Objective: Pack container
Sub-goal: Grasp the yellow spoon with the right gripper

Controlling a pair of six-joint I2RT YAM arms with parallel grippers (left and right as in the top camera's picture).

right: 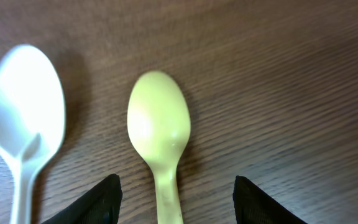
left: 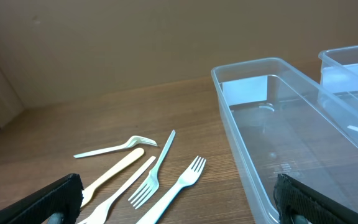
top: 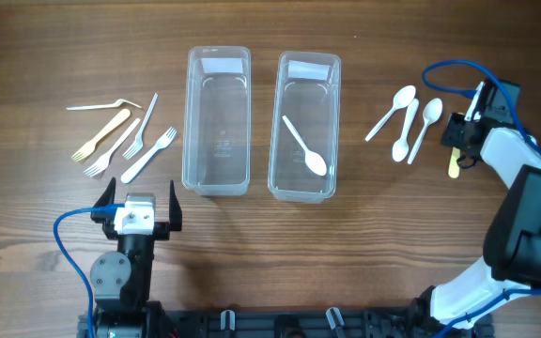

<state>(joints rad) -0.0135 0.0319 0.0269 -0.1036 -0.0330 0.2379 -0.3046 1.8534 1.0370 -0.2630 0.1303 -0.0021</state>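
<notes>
Right tool [right: 176,208] open astride the handle of the pale-green spoon [right: 159,134], flat on the counter [right: 291,74] right of the containers [top: 336,113]; light, stiff, slick plastic, probably best pinched across the narrow handle.

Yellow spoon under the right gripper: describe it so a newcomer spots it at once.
Start at the right-hand clear container, mid-table, and go right past three white spoons. The yellow spoon lies farthest right, beneath the right gripper. Its neighbours are all white.
</notes>
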